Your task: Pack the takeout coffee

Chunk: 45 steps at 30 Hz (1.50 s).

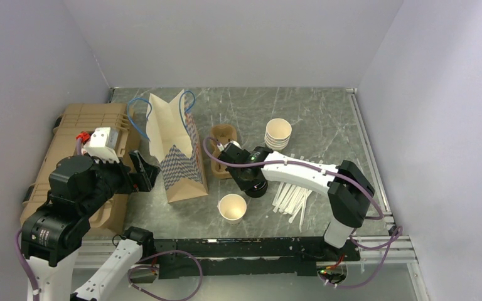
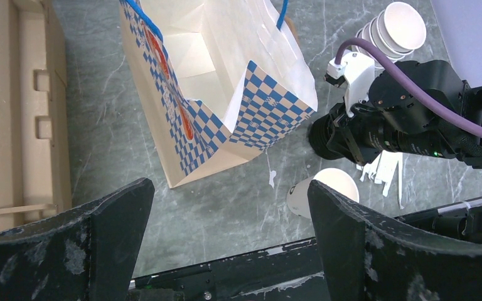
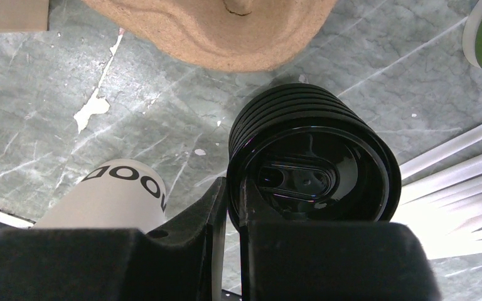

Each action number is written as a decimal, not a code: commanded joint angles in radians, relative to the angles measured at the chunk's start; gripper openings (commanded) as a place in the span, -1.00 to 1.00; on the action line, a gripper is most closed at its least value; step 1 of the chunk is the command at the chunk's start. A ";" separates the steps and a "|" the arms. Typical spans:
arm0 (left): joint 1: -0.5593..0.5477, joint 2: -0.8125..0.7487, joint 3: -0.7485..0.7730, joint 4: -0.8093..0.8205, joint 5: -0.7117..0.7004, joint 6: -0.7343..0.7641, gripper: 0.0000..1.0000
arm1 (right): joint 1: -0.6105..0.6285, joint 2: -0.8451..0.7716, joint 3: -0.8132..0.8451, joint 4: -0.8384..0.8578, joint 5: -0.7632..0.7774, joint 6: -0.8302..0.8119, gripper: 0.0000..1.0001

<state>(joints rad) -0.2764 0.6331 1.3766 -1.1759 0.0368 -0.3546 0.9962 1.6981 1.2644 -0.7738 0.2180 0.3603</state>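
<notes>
**Asker:** Starting with the big things, what is around you?

**Me:** A grey marbled counter (image 1: 326, 113) carries nearly all of it. A tan crate (image 1: 75, 125) lies along its left edge. Beside the crate, left of the counter's middle, a paper bag (image 1: 176, 150) with blue checks and blue handles stands upright with its mouth open.

**Asker:** And your own hands?

**Me:** My left gripper (image 2: 226, 251) hangs just beside the bag's left side. Its fingers are spread as wide as they go, and nothing is between them. My right gripper (image 3: 232, 197) reaches over the middle of the counter and points down. Its fingers are nearly together, with only a narrow slit between them. In that slit I pinch the rim of the top lid (image 3: 301, 182).

**Asker:** What else lies there?

**Me:** A brown pulp cup carrier (image 1: 224, 135) sits just right of the bag, on the far side of my right gripper. Toward the far edge, right of the middle, stands a stack of pale paper cups (image 1: 278, 133). White wrapped straws (image 1: 292, 197) lie scattered toward the near right, partly under my right arm. The stack of black lids (image 3: 257, 119) stands between the carrier and the straws, and the top lid is the uppermost of it.

**Asker:** Where is the coffee?

**Me:** The coffee cup (image 1: 233, 207) stands upright close to the near edge, about midway along it. It is just beside the lid stack, on that stack's near left. It is pale with dark lettering on its side, and its top is open. Neither of my grippers touches it, and it is outside the bag.
</notes>
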 commanded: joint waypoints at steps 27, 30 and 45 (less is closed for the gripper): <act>0.002 0.047 0.011 0.027 0.048 0.000 0.99 | -0.004 -0.286 0.109 -0.094 -0.015 -0.023 -0.93; 0.002 0.058 0.025 0.026 0.077 -0.005 0.99 | -0.004 -0.347 0.118 -0.101 -0.076 -0.054 -0.98; 0.002 0.001 -0.074 0.255 0.499 -0.291 0.99 | -0.002 -0.689 0.110 0.205 -0.583 0.005 -1.00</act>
<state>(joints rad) -0.2764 0.6701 1.3586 -1.0912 0.3519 -0.4923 0.9955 1.0492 1.3525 -0.7517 -0.1970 0.2989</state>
